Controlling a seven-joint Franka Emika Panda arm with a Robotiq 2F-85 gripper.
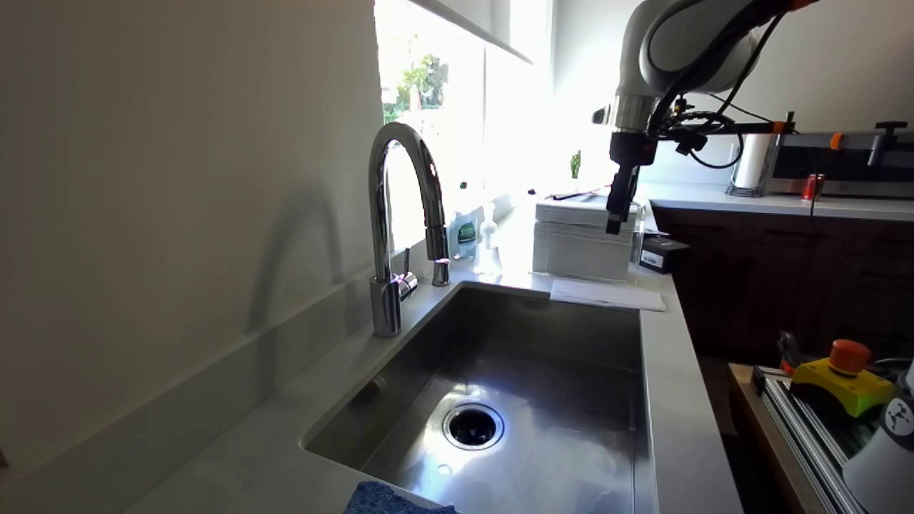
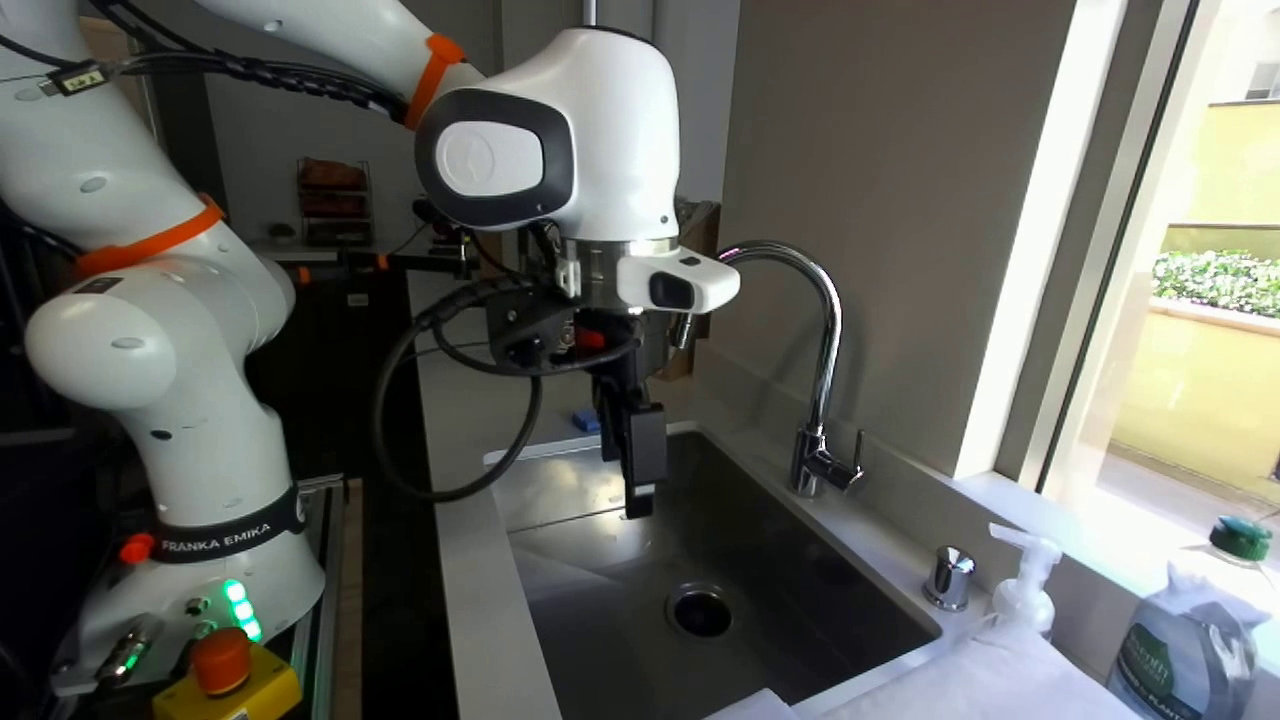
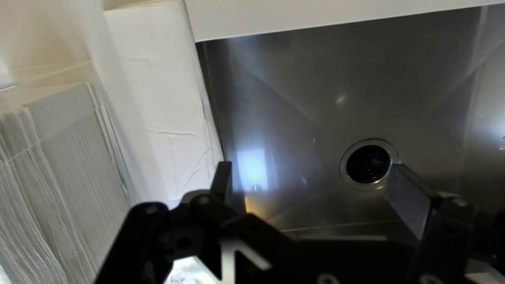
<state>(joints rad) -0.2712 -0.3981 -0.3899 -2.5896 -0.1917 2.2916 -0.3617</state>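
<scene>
The wrist view shows me the creases in a flat white bundle (image 3: pixel 169 110) lying along an edge of the steel sink (image 3: pixel 284 79); it sits toward ten o'clock from that picture's middle, with a stack of folded white paper (image 3: pixel 67 173) beyond it near nine and the drain (image 3: pixel 369 163) between three and four. An exterior view adds what my wrist cannot see: a black box (image 1: pixel 663 255) at four o'clock from my claw (image 1: pixel 618 223), and a red can (image 1: pixel 812 187) between two and three, farther back. In an exterior view I also find my own base (image 2: pixel 190 580) between eight and nine o'clock from the claw, and a green-capped bottle (image 2: pixel 1185 620) between three and four. Both exterior views show the curved faucet (image 1: pixel 378 214) and something blue (image 2: pixel 587 420) on the counter (image 2: pixel 470 580), which the wrist view leaves out. Seen from outside, my fingers (image 2: pixel 645 450) overlap and the gap is hard to judge; the wrist view settles it. I have them spread wide, one tip at seven o'clock and one near four, with bare steel and the drain showing between. I grip nothing and touch nothing: the claw hangs tips down in the air above the sink, near the bundle and the stack but apart from both.
</scene>
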